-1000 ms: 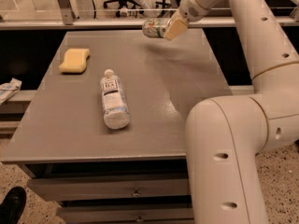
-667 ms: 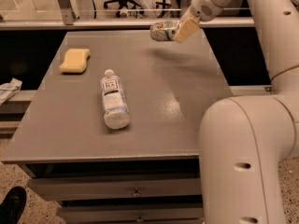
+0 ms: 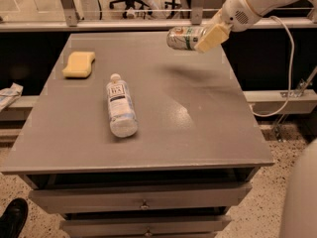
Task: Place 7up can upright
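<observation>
The 7up can [image 3: 183, 37], pale silver with green print, hangs on its side in the air above the far right part of the grey table [image 3: 198, 128]. Its silver top faces left. My gripper [image 3: 204, 37] is shut on the can's right end, with a cream-coloured finger [image 3: 212, 37] across its front. The white arm reaches in from the upper right. A soft shadow of the can lies on the tabletop below it.
A clear plastic bottle [image 3: 120, 107] with a white cap lies on its side left of the table's middle. A yellow sponge [image 3: 79, 64] sits at the far left corner. Drawers run below the table's front edge. A railing and office chairs stand behind.
The arm has swung up and to the right, out of the foreground. The held can has shifted right and a little nearer, still lying sideways.
</observation>
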You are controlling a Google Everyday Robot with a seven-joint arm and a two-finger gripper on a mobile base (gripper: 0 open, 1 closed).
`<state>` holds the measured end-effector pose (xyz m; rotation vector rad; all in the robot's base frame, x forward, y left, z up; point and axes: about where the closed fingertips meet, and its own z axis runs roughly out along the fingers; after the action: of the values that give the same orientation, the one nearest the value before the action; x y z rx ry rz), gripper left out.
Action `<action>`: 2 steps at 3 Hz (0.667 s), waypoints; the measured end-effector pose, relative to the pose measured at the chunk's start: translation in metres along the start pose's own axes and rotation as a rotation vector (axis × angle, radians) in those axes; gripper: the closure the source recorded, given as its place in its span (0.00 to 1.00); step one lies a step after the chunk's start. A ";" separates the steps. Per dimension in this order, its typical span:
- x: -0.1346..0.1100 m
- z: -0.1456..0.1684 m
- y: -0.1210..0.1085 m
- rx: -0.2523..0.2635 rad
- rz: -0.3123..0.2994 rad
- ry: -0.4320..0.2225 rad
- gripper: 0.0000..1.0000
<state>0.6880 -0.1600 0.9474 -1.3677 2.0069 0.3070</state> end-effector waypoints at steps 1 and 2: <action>0.007 -0.005 0.030 0.016 -0.014 -0.011 1.00; 0.051 0.032 0.073 -0.020 -0.050 0.048 1.00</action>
<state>0.6248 -0.1496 0.8779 -1.4477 2.0104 0.2745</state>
